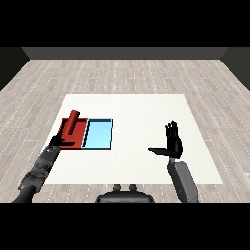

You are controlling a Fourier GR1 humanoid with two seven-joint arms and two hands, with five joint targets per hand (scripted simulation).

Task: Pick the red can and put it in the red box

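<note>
The red can (73, 121) lies tilted over the red tray (81, 128) at the table's left, its far end poking past the tray's back edge. My left hand (61, 140) sits at the tray's near left corner, fingers curled round the can's near end. My right hand (172, 141) hovers over the table's right part, far from both trays, with fingers straight up and thumb stretched out to the left, holding nothing.
A light blue tray (99, 135) lies directly right of the red tray, touching it. The white table (136, 112) stretches between the trays and my right hand. Wooden floor surrounds the table.
</note>
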